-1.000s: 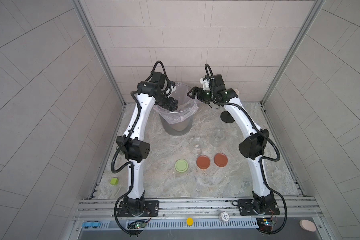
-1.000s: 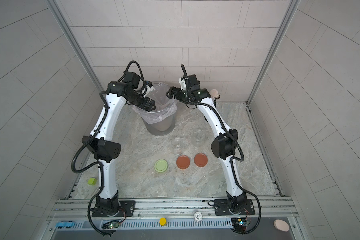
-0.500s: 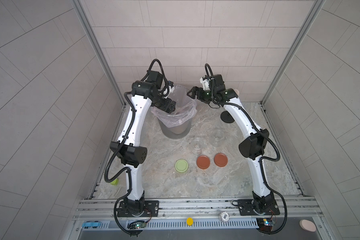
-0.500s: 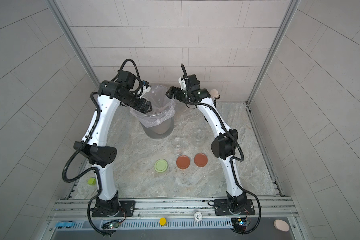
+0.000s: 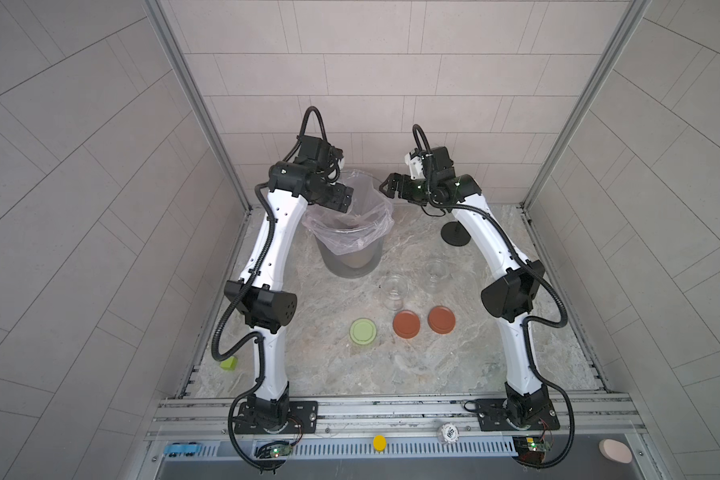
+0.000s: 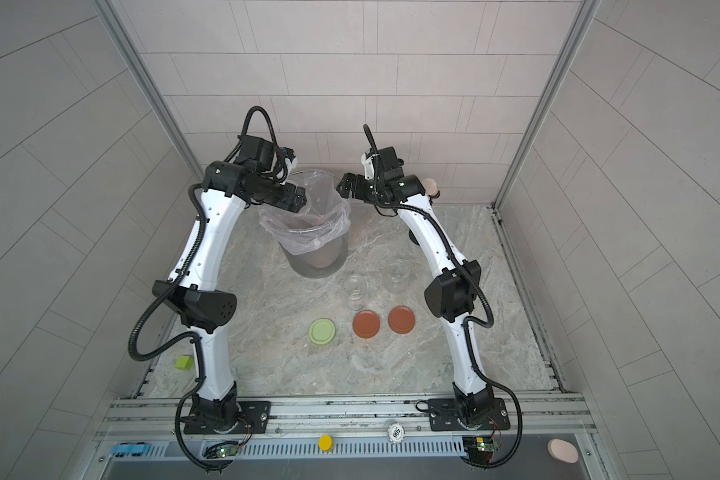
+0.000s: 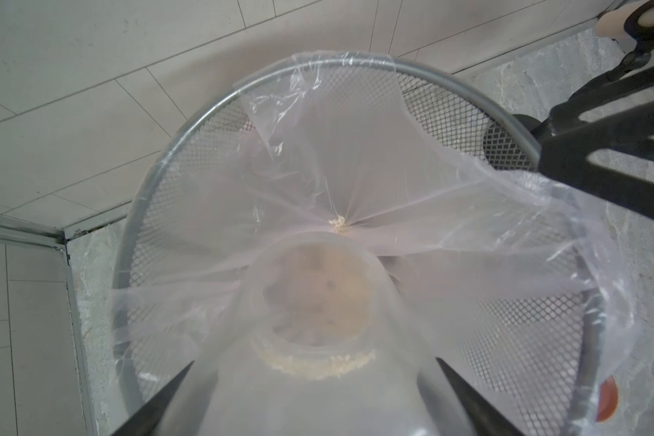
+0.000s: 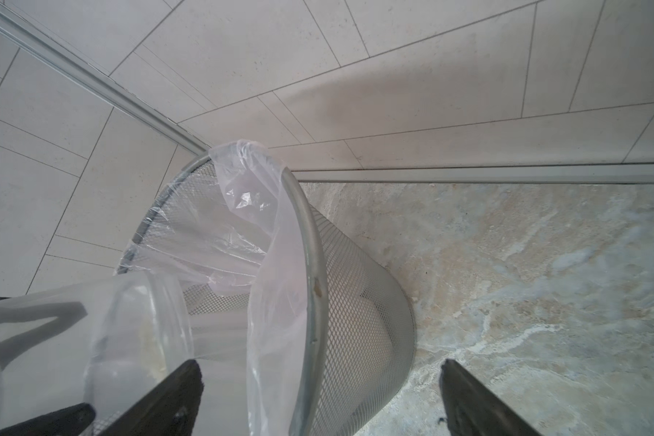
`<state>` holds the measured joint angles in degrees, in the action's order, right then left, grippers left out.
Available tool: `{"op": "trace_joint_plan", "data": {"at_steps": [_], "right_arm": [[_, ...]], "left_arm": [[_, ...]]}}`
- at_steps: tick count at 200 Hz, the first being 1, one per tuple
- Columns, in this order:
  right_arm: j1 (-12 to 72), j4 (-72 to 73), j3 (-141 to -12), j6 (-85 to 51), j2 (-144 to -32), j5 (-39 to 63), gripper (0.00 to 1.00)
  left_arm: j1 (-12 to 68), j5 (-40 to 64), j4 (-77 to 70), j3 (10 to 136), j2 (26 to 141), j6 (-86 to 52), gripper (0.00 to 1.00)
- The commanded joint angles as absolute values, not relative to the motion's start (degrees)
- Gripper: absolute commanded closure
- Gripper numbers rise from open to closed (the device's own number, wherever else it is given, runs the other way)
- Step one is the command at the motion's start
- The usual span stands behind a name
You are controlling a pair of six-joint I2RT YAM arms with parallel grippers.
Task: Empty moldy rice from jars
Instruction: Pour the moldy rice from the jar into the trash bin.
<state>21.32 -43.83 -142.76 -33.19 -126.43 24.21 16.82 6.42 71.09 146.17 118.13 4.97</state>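
Tilting over the grey wire-mesh bin [image 7: 189, 139], a clear round glass jar [image 7: 318, 302] is clamped in the left gripper [image 7: 314, 400]. Grainy off-white moldy rice [image 7: 318, 364] clings inside it. A small clump lies on the crinkled plastic liner [image 7: 337, 170]. The right gripper [image 5: 388, 189] hangs spread wide beside the rim, holding nothing. Two empty jars [image 5: 393, 291] [image 5: 435, 272] stand upright on the veined stone-look table [image 5: 350, 374].

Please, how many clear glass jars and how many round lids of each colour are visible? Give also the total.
Clear glass jars: 3
Rust-red round lids: 2
Pale green round lid: 1
Total: 6
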Motion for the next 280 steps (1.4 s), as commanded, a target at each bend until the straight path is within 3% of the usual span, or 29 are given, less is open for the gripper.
{"op": "trace_joint_plan", "data": {"at_steps": [1, 11, 26, 45, 65, 87, 104, 122, 136, 164, 185, 208, 221, 238, 250, 269, 280], "right_arm": [[21.32, -43.82, -141.95, -31.90, -121.70, 21.86, 0.01], [21.36, -43.92, -141.59, -31.79, -121.28, 21.99, 0.01], [21.34, -42.74, -140.49, -31.91, -120.51, 22.15, 0.00], [21.35, -42.99, -140.20, -31.96, -119.96, 22.02, 0.01], [21.45, -40.40, -137.70, -32.44, -118.97, 22.41, 0.01], [21.37, -41.13, -137.60, -32.57, -118.90, 22.41, 0.01], [21.54, -39.34, -135.21, -32.45, -117.98, 22.43, 0.01], [21.45, -40.16, -135.74, -32.46, -118.21, 22.14, 0.01], [21.58, -39.33, -134.81, -32.43, -117.87, 22.24, 0.00], [21.47, -39.41, -135.45, -32.39, -118.05, 22.24, 0.01], [21.55, -39.11, -135.61, -32.12, -118.10, 22.18, 0.01], [21.53, -41.08, -137.97, -31.81, -119.02, 22.23, 0.01], [21.51, -41.12, -137.28, -31.86, -118.34, 22.23, 0.01], [21.52, -40.80, -136.84, -31.66, -117.58, 21.66, 0.01], [21.60, -40.37, -136.42, -31.29, -117.29, 21.81, 0.00], [21.62, -40.70, -136.76, -31.04, -117.34, 21.67, 0.01], [21.58, -40.73, -136.78, -30.90, -117.30, 22.12, 0.00]], "left_arm": [[18.72, -1.47, 71.84, 150.90, 118.60, 5.67, 1.00], [18.46, -3.86, 68.33, 146.99, 116.29, 3.66, 1.00], [19.15, 6.72, 64.83, 142.27, 114.84, 4.66, 1.00], [18.24, -7.80, 69.60, 144.06, 114.66, 3.38, 1.00], [18.07, 11.90, 62.18, 139.07, 114.04, 0.20, 1.00], [19.08, -5.35, 72.74, 149.61, 117.23, 1.55, 1.00], [17.86, 11.49, 65.31, 144.17, 115.45, 0.76, 1.00], [18.72, -5.10, 70.02, 146.60, 116.42, 0.51, 1.00], [18.12, 4.74, 70.72, 145.82, 117.37, 1.71, 1.00], [17.00, -2.32, 74.69, 146.46, 117.05, 2.37, 1.00], [17.51, 5.27, 63.72, 138.20, 112.38, 0.04, 0.97], [19.24, -0.04, 72.80, 149.91, 118.45, 1.47, 1.00], [17.61, 11.74, 70.72, 147.64, 119.02, -0.01, 1.00], [18.29, 0.30, 73.81, 148.62, 119.53, 0.92, 1.00], [17.49, 9.28, 69.42, 142.66, 117.35, 0.51, 1.00], [18.07, 9.73, 68.27, 141.30, 116.11, 0.09, 1.00], [16.79, 15.72, 64.53, 139.94, 114.48, -2.00, 1.00]]}}
